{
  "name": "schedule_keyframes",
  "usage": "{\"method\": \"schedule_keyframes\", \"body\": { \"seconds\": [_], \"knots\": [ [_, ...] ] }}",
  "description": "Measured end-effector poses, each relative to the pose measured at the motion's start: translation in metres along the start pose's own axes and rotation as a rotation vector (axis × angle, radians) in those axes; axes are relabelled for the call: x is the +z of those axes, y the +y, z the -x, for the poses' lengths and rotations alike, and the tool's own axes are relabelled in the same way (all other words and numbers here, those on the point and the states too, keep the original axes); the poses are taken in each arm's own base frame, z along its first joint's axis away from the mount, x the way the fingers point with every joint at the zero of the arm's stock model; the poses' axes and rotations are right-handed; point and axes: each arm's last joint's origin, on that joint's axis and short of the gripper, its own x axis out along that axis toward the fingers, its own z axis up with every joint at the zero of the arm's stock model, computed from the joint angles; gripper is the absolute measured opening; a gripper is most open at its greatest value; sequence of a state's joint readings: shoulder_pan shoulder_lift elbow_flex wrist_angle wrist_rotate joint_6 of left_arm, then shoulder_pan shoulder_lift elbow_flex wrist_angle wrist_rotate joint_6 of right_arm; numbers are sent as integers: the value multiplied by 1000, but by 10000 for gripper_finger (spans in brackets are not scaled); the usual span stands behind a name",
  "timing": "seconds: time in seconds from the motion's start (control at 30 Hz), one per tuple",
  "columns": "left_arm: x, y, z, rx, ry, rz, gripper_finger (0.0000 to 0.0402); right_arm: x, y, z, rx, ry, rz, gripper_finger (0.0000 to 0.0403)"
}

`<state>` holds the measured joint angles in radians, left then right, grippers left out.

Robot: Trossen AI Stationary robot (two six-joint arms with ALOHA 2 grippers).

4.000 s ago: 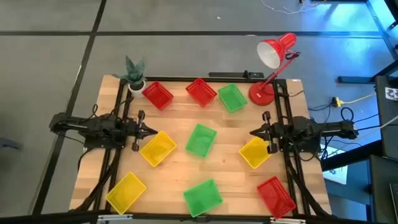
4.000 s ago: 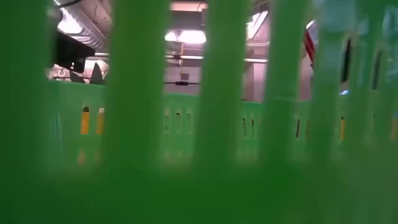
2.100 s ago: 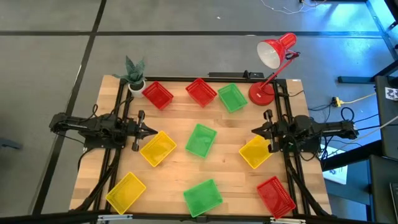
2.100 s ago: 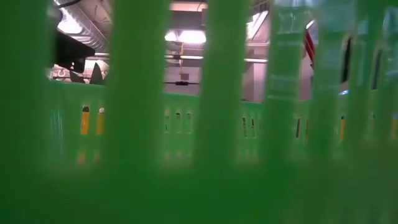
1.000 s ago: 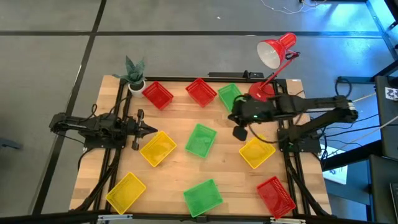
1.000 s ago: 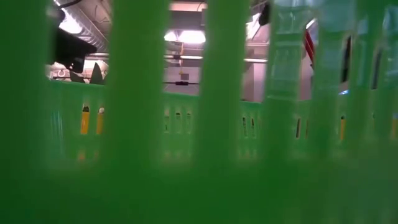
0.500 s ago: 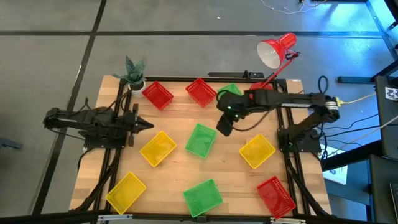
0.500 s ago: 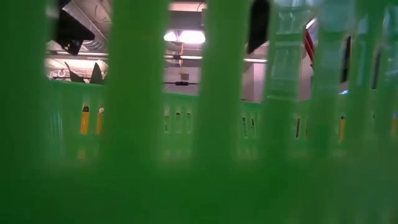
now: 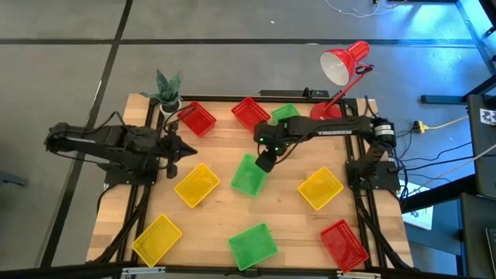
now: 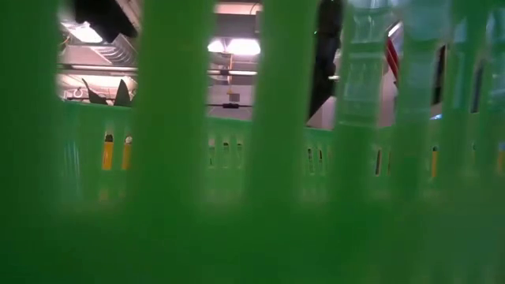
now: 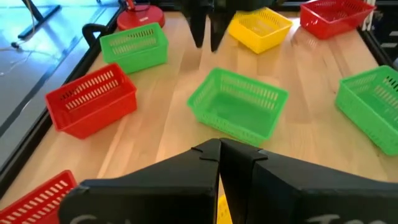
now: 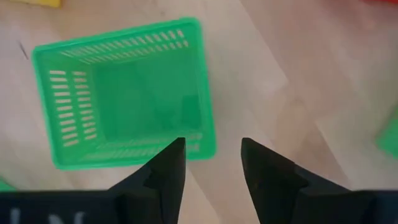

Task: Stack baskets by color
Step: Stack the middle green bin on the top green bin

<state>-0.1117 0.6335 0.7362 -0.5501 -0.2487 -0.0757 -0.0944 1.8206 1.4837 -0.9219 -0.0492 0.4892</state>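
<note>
Hovering over the middle green basket (image 9: 249, 174), the right claw (image 9: 265, 162) has its fingers spread, one to each side of the basket's far wall — a stance that, by my reading, lines up a pinch on that rim; nothing is held yet. In the right wrist view the basket (image 12: 124, 93) lies open side up just beyond the dark fingers (image 12: 165, 171). The left claw (image 9: 177, 150) waits by the surface's left edge, pressed together and empty, likely keeping out of the right arm's reach. The baskets are all scattered singly on the surface (image 9: 221, 143), none stacked: two red (image 9: 195, 118) and one green (image 9: 284, 115) along the far edge, a yellow (image 9: 196, 184) left of centre, another yellow (image 9: 320, 188) toward the right edge, a third yellow (image 9: 157, 238) at the near left corner, a green (image 9: 253, 246) at the near edge and a red (image 9: 343, 243) at the near right corner. That near green one sits right against the low camera, so its lattice (image 10: 173, 158) fills the view. A red lamp (image 9: 341, 68) stands at the far right corner and a plant (image 9: 167, 91) at the far left — neither belongs to the sorting. The job looks barely begun; taking the central green basket first makes sense, since two more greens lie near to receive it.
</note>
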Motion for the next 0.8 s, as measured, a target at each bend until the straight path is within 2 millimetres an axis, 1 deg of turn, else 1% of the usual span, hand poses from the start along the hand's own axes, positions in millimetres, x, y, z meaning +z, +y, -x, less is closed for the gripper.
{"method": "schedule_keyframes", "body": {
  "seconds": [0.17,0.33,0.5,0.8],
  "knots": [
    [8,0,3,-7,-21,0,0,5,4,-22,65,42,6,155],
    [9,-2,5,-57,-28,-41,0,8,4,-39,40,39,52,155],
    [9,-5,5,-86,-26,-58,0,9,3,-49,10,40,79,155],
    [9,-7,6,-104,-28,-65,0,11,2,-51,-54,3,114,155]
  ]
}}
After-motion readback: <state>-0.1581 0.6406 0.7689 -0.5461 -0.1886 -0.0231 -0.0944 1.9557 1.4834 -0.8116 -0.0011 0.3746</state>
